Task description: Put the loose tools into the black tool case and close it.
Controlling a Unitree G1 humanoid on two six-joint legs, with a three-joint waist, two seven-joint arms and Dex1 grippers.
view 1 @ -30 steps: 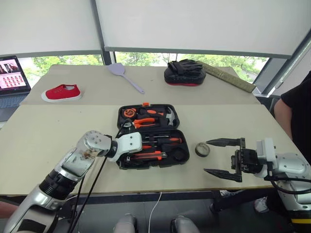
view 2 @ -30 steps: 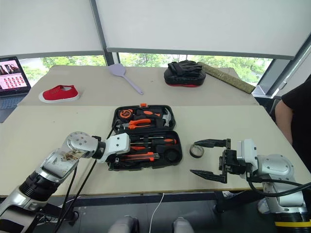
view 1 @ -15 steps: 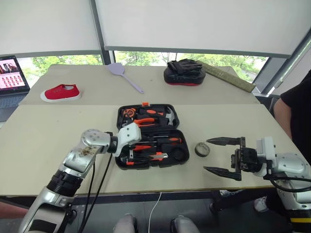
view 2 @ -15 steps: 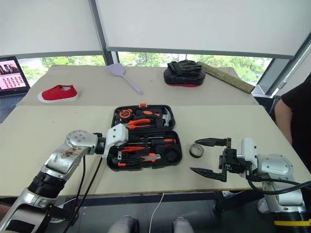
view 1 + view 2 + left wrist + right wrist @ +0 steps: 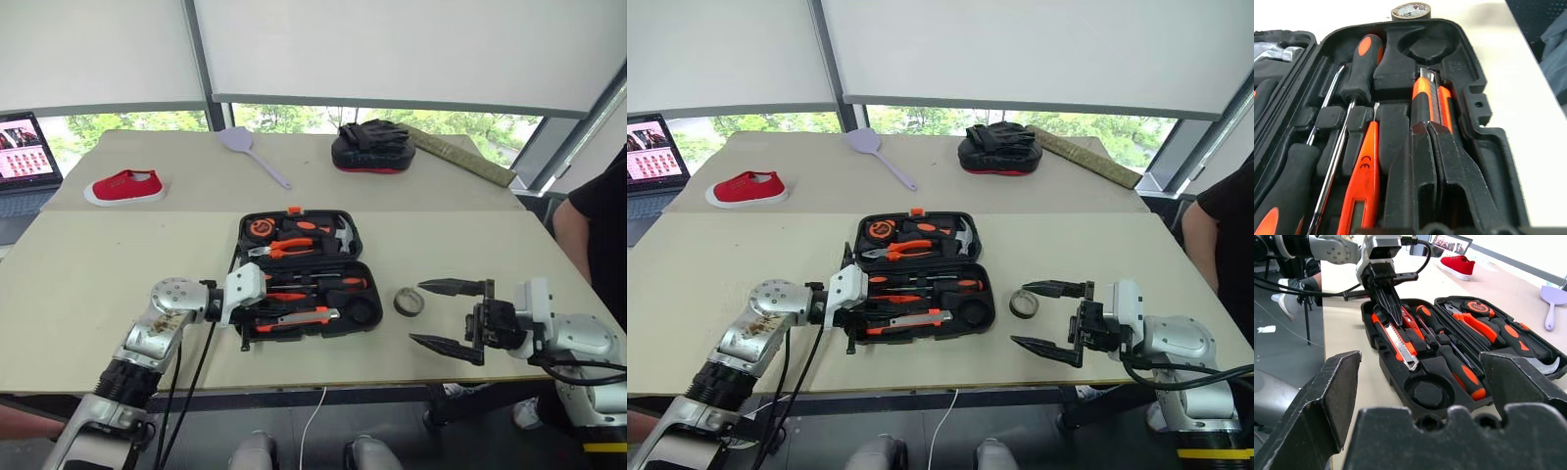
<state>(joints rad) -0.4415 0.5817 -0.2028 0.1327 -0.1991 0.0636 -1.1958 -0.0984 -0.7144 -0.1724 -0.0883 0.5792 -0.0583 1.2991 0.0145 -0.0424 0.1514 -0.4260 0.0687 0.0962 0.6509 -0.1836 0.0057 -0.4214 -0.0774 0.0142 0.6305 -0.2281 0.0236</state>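
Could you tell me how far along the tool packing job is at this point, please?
Mostly done: the screwdrivers and the utility knife lie in their slots in the open tool case. In hand: nothing; the left gripper is shut and empty at the knife's near end, and the right gripper waits open. Left: the tape roll sits on the table beside the case, its round slot is empty, and the lid is open.

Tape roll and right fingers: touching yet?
Apart. The left eye view shows bare table between the tape roll and the open right gripper; its fingers stop short of the roll.
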